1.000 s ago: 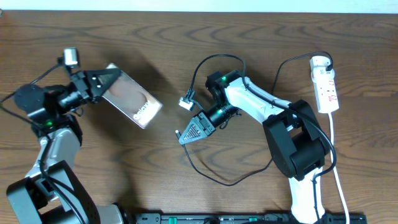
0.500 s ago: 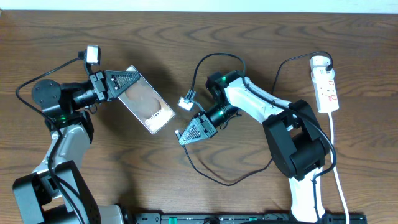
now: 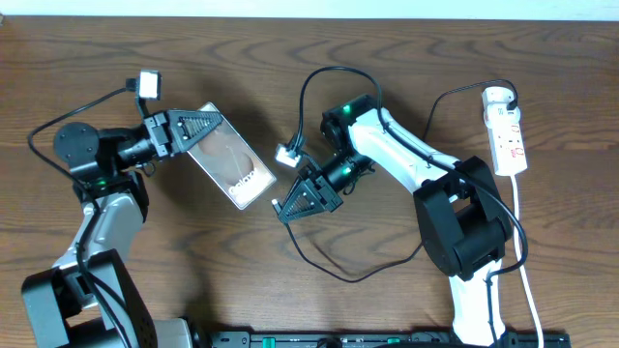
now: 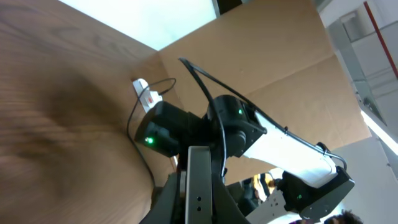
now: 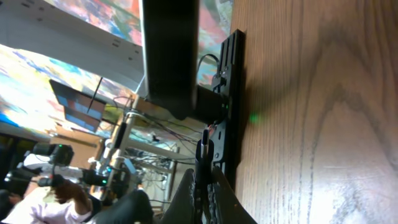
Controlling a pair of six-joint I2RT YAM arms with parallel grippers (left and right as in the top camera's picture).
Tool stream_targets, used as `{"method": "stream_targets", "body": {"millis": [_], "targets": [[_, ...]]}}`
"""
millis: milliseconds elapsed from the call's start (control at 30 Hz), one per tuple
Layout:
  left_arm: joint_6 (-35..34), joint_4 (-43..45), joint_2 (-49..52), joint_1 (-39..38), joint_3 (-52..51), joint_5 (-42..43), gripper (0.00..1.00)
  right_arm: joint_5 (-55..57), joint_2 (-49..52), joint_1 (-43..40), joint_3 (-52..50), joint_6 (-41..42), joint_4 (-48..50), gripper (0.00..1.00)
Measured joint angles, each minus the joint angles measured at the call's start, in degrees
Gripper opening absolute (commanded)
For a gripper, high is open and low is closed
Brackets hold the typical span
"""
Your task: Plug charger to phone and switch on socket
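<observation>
My left gripper (image 3: pixel 213 123) is shut on one end of the phone (image 3: pixel 237 169), a pale glossy slab with white lettering, and holds it tilted above the table. In the left wrist view the phone (image 4: pixel 199 180) shows edge-on, clamped between the fingers of the left gripper (image 4: pixel 200 202). My right gripper (image 3: pixel 282 207) is shut on the connector tip of the charger (image 3: pixel 348 278), just right of the phone's free end. In the right wrist view the tip (image 5: pixel 204 142) sticks out of the right gripper (image 5: pixel 204 186) and points at the phone (image 5: pixel 169 56). The socket (image 3: pixel 505 130) lies at the far right.
The charger's black cable loops over the table in front of and behind the right arm (image 3: pixel 406 159) and runs to the socket's far end. The right arm's white wrist camera is near the phone. The socket's white cord (image 3: pixel 527 280) trails toward the front edge.
My left gripper has carried the phone to the right, close to the right gripper. The right gripper has shifted slightly, still holding the connector tip.
</observation>
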Motion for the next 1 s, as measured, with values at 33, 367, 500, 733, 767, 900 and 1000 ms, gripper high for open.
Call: {"method": "stream_targets", "body": {"millis": [33,367,500,733,767,900,1000], "targets": [[0.2,0.0,0.0,-0.7,0.0,0.0,0.07,0.2,0.0,0.0,0.3,-0.2,-0.2,0.01],[1.5,0.0,0.0,-3.1,0.0,0.0,0.07,1.8,0.0,0.1,1.6,-1.5,-1.8,0.01],[2.8,0.0,0.0,-3.1,0.0,0.1,0.07,2.4,0.0,0.1,1.8,-4.3,-5.8,0.01],[3.9,0.0,0.0,-3.1,0.0,0.1,0.07,3.0,0.0,0.1,2.9,-10.3,-10.0,0.01],[4.0,0.0,0.0,-3.1,0.0,0.1,0.07,3.1,0.0,0.1,2.9,-10.8,-9.9,0.01],[4.0,0.0,0.0,-3.2,0.0,0.1,0.07,3.8,0.0,0.2,2.9,-11.5,-9.3,0.01],[4.0,0.0,0.0,-3.7,0.0,0.1,0.07,4.3,0.0,0.8,2.9,-11.9,-8.5,0.01]]}}
